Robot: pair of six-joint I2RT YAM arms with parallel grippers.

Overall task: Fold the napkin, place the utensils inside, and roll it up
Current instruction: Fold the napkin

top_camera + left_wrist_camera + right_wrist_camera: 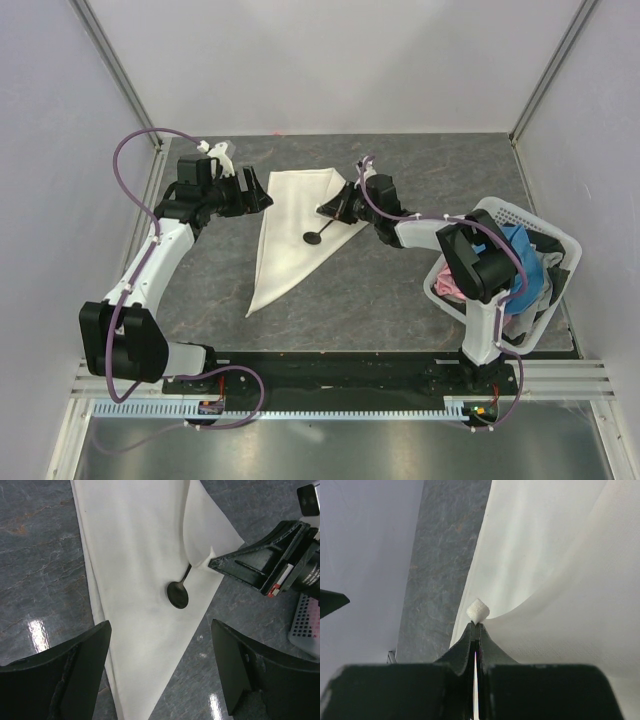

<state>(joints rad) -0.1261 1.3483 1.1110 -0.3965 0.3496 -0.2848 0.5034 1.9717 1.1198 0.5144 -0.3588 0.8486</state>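
One cream napkin (288, 235) lies folded into a long triangle on the grey desk (390, 300), a black spoon (314, 236) resting on the cloth with its handle tucked under a raised fold. At the napkin's right edge, the right end effector (344, 205) is clamped tight on a pinch of that fold. Just beside the far-left corner, the left end effector (260, 192) hangs with jaws spread wide.
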